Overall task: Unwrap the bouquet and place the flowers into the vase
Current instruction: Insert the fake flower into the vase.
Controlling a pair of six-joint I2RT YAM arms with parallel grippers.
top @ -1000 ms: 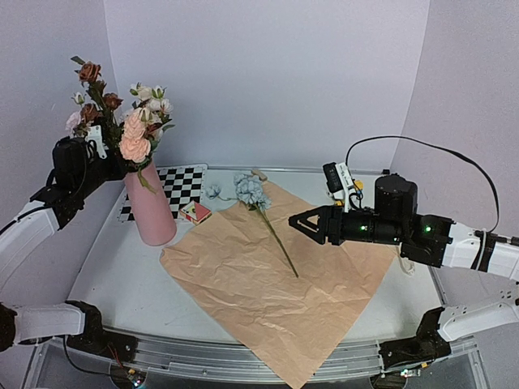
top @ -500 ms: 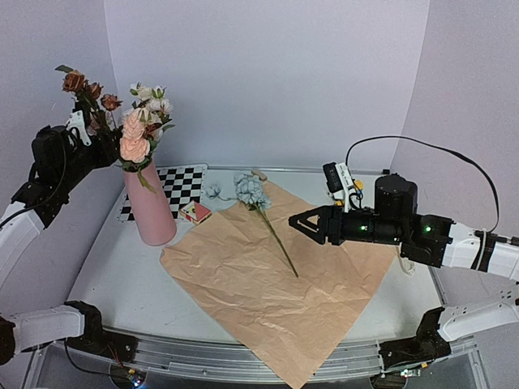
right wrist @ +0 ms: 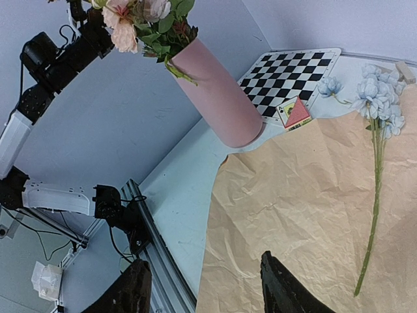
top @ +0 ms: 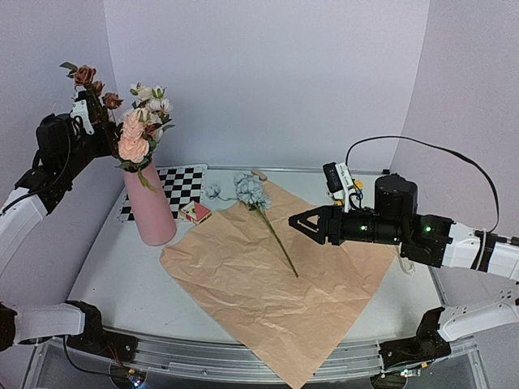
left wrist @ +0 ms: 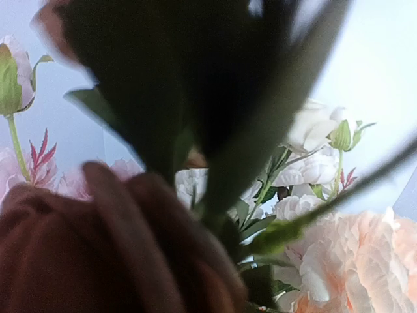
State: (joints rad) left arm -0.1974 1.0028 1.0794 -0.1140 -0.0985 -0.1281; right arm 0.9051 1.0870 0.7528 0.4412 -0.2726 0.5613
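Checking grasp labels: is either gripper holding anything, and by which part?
Right gripper: open, empty. Left gripper: at the brown flowers' stem just below the blooms, above the vase; jaws hidden, so a hold cannot be told.

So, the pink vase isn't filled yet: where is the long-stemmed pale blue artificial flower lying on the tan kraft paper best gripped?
Probably take the pale blue artificial flower by its bare green stem, about midway, coming straight down with the open right gripper, jaws across the stem. It lies flat on the crumpled tan kraft paper; the head looks soft and bulky.
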